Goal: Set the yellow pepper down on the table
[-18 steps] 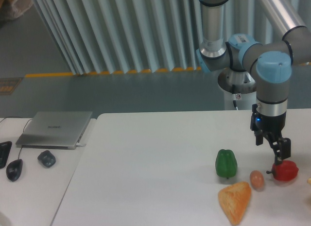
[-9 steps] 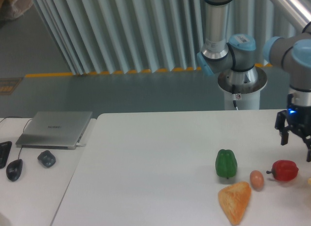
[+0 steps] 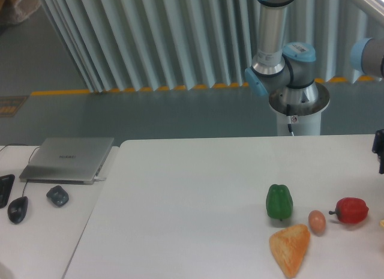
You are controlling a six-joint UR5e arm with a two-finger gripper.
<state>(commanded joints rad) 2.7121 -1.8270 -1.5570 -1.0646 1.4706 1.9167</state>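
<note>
The yellow pepper is out of view in the camera frame. Only a dark sliver of my gripper's body (image 3: pixel 380 154) shows at the right edge, above the table (image 3: pixel 180 207). Its fingers are cut off by the frame, so I cannot tell whether they are open or shut. The sliver hangs up and to the right of the red pepper (image 3: pixel 352 210), well apart from it.
On the table's right part lie a green pepper (image 3: pixel 279 201), a small brown egg-like item (image 3: pixel 317 221) and an orange bread-like wedge (image 3: pixel 290 248). A side desk at the left holds a laptop (image 3: pixel 67 159) and two mice (image 3: pixel 57 195). The robot base (image 3: pixel 298 105) stands behind the table.
The gripper rose slightly from well above the table and moved right, until nearly all of it left the frame. The red pepper stays on the table.
</note>
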